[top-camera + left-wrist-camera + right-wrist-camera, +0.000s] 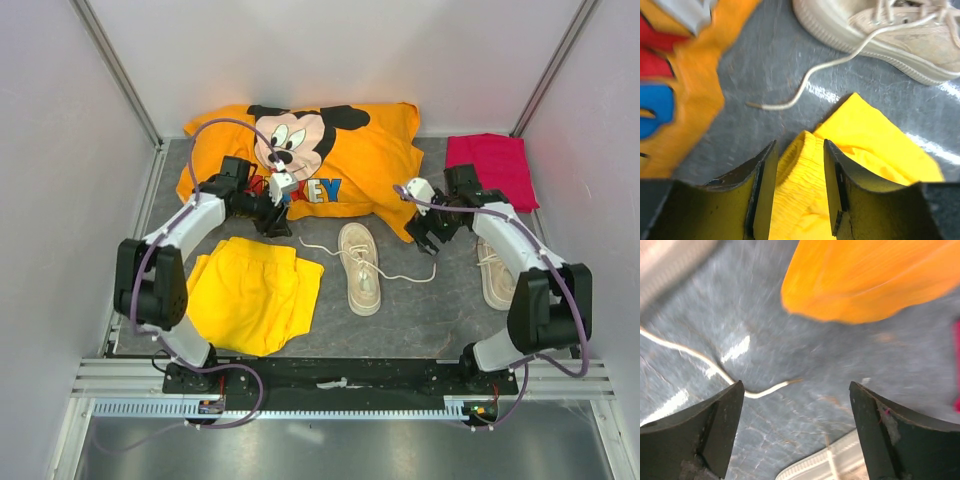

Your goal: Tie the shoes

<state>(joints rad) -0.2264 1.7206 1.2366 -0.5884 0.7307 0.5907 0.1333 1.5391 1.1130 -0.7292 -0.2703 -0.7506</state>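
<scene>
At left gripper [800, 165], jaws are parted with nothing pinched; yellow shorts [865, 145] are seen through the gap, directly beneath. One lace end [785, 104] is laid loose on the gray mat [765, 60] just ahead of the jaws, untouched. At right gripper [797, 410], jaws are spread wide and nothing is held; another lace end [770, 388] is seen on the mat between them (view blurred, contact cannot be told). First sneaker [360, 268] is set sole-down mid-mat between the two arms, laces untied and trailed out to both sides. Second sneaker [492, 285] is placed at the right, partly covered by the right arm. Orange Mickey shirt [350, 160] is spread at the back, red cloth [492, 165] at back right.
</scene>
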